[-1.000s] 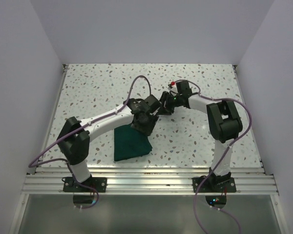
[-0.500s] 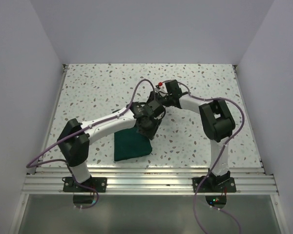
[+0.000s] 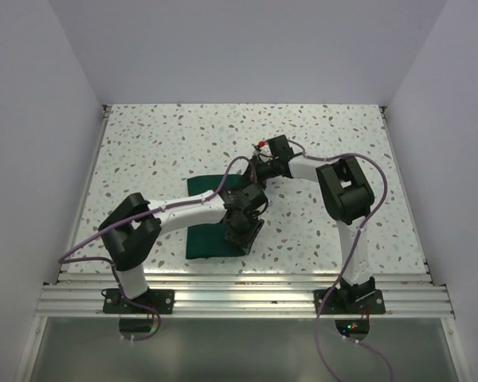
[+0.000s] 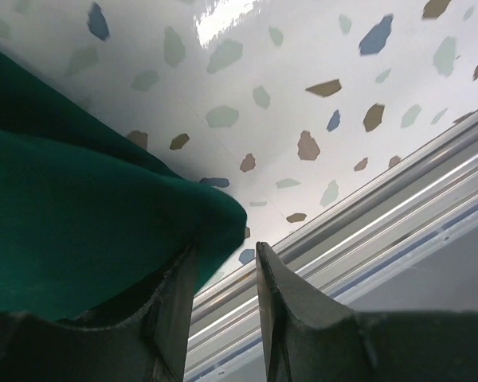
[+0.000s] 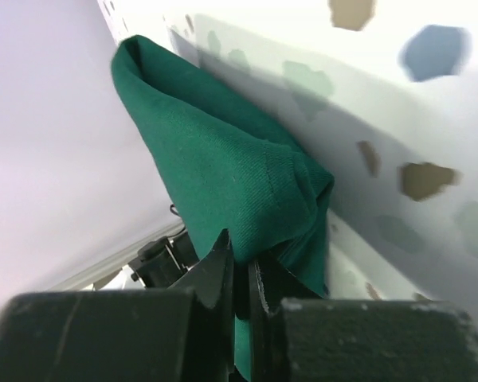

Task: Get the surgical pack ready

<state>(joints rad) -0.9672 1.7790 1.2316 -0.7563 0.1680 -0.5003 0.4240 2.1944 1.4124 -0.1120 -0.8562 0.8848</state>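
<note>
The surgical pack shows only as a dark green fabric drape (image 3: 205,237), lying as a folded bundle on the speckled white table, left of centre. My right gripper (image 3: 256,169) is at the drape's far right corner. In the right wrist view its fingers (image 5: 221,263) are pinched shut on a raised fold of the drape (image 5: 223,159). My left gripper (image 3: 245,231) hovers low at the drape's near right corner. In the left wrist view its jaws stand apart around an empty gap (image 4: 225,250), and the drape's corner (image 4: 80,215) bulges over the left finger.
An aluminium rail (image 3: 239,288) runs along the table's near edge, also seen just beyond the left fingers (image 4: 398,207). White walls close in the table on the left, right and back. Purple cables loop above both arms.
My right gripper slid left to the drape's far corner and shut on it. The left arm swung down toward the near right corner, its jaws narrowing. The drape's far part now shows behind the left arm.
</note>
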